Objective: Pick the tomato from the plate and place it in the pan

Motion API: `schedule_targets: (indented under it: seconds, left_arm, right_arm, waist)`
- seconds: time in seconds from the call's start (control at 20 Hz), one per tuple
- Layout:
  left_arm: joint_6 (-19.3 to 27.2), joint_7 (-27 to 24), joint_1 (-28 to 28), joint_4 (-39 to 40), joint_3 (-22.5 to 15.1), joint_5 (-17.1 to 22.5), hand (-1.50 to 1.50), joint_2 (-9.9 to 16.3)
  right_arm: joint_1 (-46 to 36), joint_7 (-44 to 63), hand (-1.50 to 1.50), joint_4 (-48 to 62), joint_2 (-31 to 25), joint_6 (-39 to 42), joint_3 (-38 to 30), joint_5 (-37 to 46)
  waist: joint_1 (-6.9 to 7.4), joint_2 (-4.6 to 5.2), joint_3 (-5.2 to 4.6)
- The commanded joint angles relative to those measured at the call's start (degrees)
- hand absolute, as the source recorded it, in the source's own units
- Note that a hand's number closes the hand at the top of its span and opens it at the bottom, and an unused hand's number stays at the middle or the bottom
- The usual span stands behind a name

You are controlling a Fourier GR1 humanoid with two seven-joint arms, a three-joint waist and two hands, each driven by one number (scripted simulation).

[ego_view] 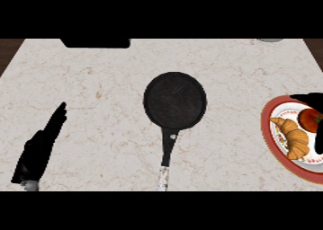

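Left hand [39, 150] is being held flat on the counter [97, 90], fingers straight; pan [175, 99] is lying mid-counter; tomato [311, 120] is being clasped by the right hand [321, 128] on the plate [273, 134], beside a croissant [293, 137].

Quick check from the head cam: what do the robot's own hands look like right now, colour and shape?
Both are plain black. The left hand shows as a long, narrow shape tapering to pointed fingers. The right hand is a dark silhouette at the edge. No markings or cables show.

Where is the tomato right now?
In the head view the tomato sits on the plate at the right edge, beside the croissant, with the right hand curled around it.
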Motion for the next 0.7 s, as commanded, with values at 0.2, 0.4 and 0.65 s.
schedule_targets:
  seconds: [0.2, 0.4, 0.65]
  left_arm:
    - [-3.3, 1.0, 4.4, -5.3, 2.3, -0.5, 0.00, -0.3]
    - [-0.3, -4.3, 0.8, 4.2, 0.1, -4.6, 0.00, -5.0]
    - [-4.6, -1.0, 0.8, 0.4, 4.2, -1.2, 0.00, -2.0]
  right_arm:
    - [-0.1, -3.2, -1.50, 4.6, 1.5, -3.4, -2.6, 4.9]
    - [0.9, -2.9, -1.50, 7.0, 6.6, -8.2, -2.0, 6.5]
    - [-0.8, -10.8, 1.50, 14.4, 4.8, -11.6, -5.3, 6.3]
  waist:
    - [0.07, -0.06, 0.00]
    - [-0.24, 0.05, -0.02]
    - [0.01, 0.06, 0.01]
